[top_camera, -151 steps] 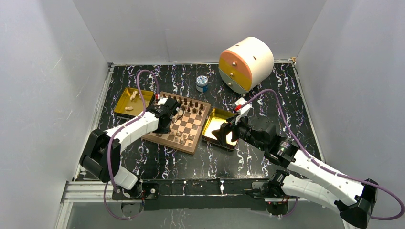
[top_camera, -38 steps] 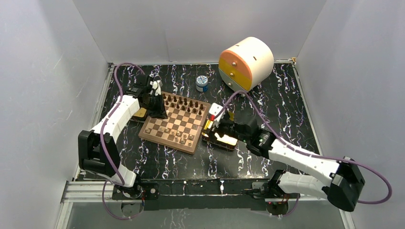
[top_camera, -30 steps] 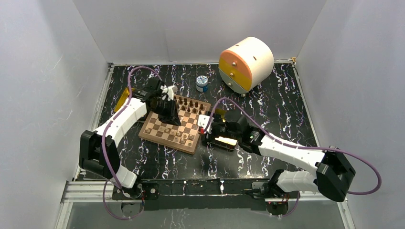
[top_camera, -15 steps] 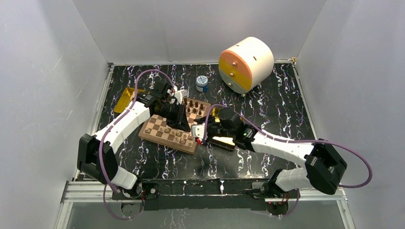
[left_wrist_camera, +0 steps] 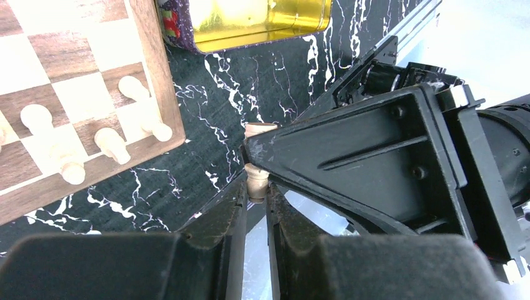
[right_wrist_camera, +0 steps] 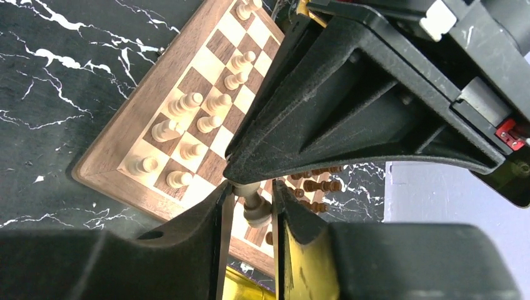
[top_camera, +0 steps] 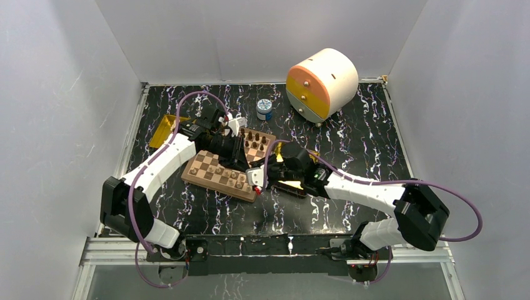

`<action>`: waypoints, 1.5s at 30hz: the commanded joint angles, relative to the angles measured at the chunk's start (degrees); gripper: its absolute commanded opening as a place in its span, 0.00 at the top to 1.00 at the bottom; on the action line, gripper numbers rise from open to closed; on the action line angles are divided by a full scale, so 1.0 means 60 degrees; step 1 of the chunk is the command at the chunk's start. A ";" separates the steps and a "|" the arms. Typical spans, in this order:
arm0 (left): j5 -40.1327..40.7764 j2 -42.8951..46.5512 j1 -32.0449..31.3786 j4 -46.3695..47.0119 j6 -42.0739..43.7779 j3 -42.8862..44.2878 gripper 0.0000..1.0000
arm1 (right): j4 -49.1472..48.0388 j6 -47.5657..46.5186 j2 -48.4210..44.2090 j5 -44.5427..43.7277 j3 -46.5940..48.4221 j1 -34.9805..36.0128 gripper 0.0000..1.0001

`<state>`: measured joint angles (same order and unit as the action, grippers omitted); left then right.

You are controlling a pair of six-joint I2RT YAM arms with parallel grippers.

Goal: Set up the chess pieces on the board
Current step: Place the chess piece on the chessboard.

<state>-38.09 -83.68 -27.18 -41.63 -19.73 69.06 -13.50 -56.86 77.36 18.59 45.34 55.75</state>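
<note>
**Gripping one pale chess piece (left_wrist_camera: 256, 181) with both hands**

In about a second the right hand (right_wrist_camera: 250, 195) was brought left from the gold tray (left_wrist_camera: 262, 22) and narrowed, while the left hand (left_wrist_camera: 255, 190) was swung across the board (left_wrist_camera: 156, 75). The piece is pinched by the left fingertips and closed on by the right, over the board's near-right corner. Its long axis is tilted, running from hand to hand.
</note>
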 commanded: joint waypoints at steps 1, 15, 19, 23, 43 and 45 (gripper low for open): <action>0.0122 0.0699 -0.0055 0.0146 -0.0344 0.0304 0.95 | -0.0894 0.0606 -0.0074 0.0141 0.0249 0.0145 0.75; 0.1467 0.1546 -0.0055 0.1441 -0.1488 0.0237 0.91 | -0.3765 0.5346 -0.0305 -0.0087 -0.0401 0.0143 0.91; 0.1558 0.1639 -0.0055 0.1431 -0.1516 0.0207 0.94 | -0.3630 0.5456 -0.0281 0.0062 -0.0322 0.0152 0.87; 0.2029 0.1707 -0.0055 0.1109 -0.1359 0.0448 0.94 | -0.3635 0.5827 -0.0260 0.0078 -0.0314 0.0150 0.85; 0.4955 0.1117 -0.0055 -0.2141 -0.0627 0.1857 0.97 | -0.2287 0.7788 -0.2684 -0.1088 -0.1251 0.0152 0.01; 0.5623 0.1106 -0.0055 -0.2479 -0.0679 0.1869 0.97 | -0.1836 0.8064 -0.3130 -0.1470 -0.1312 0.0157 0.01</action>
<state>-12.91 -76.34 -27.64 -49.01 -24.49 78.50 -28.27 -12.29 63.55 13.82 38.00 56.45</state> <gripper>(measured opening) 0.104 0.984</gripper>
